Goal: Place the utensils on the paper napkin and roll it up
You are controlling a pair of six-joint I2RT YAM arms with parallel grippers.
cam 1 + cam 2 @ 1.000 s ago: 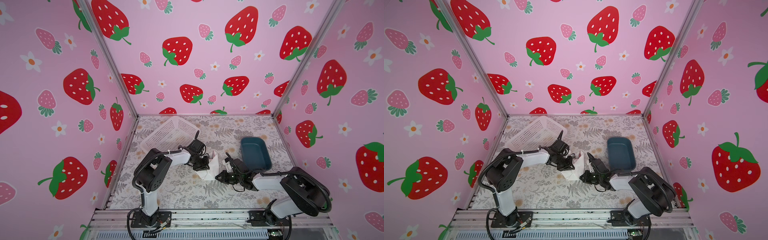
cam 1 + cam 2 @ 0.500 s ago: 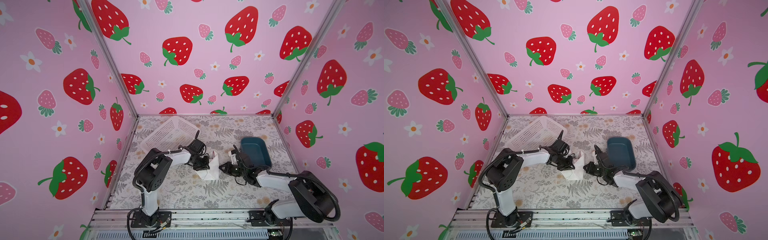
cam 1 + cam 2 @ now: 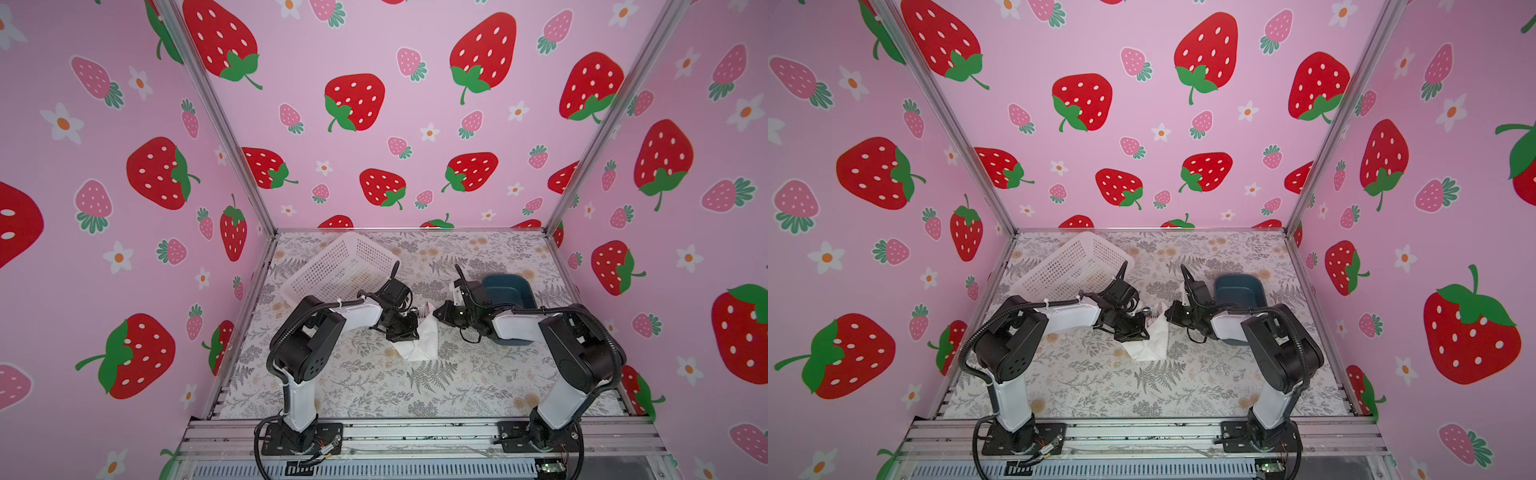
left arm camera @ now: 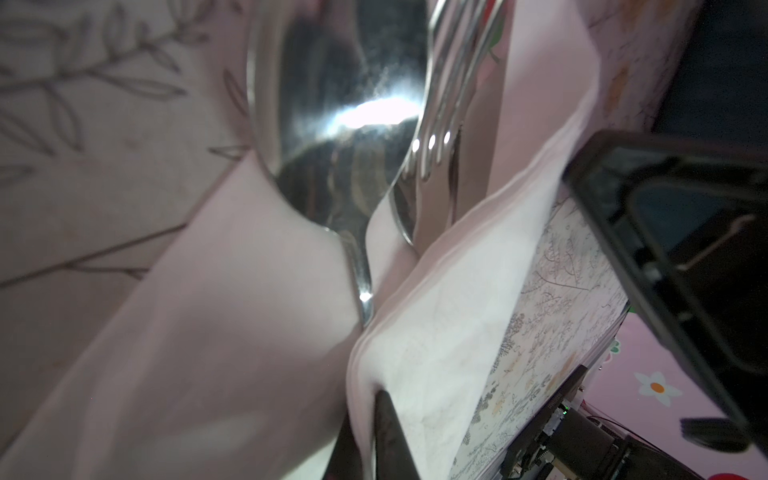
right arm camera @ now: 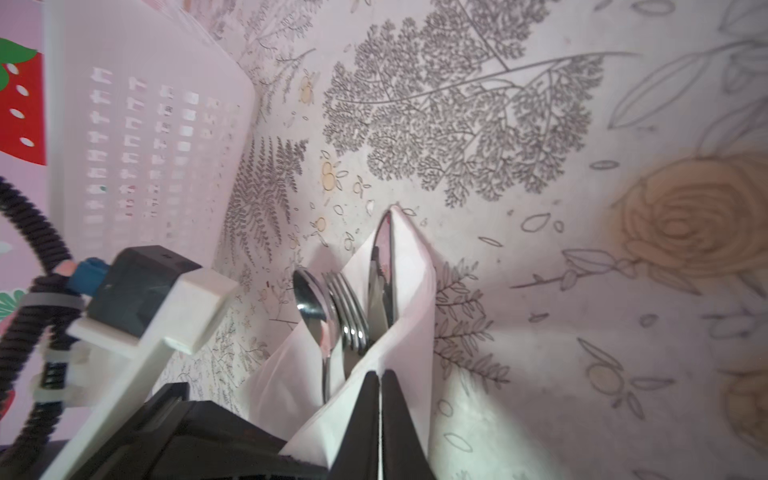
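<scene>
I have the left gripper (image 4: 368, 440) pinching the paper napkin (image 3: 424, 347); the closed right gripper (image 3: 437, 314) sits just upper right of the utensils (image 3: 422, 310), which lie up-frame.

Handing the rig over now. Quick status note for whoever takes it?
Left gripper: shut on a fold of the napkin.
Right gripper: shut, tips on the napkin flap; pinch unclear.
Things: spoon, fork, knife lie side by side inside the napkin, heads sticking out.
Done: cutlery placed, napkin folded over it.
Left: finish rolling it up.
</scene>
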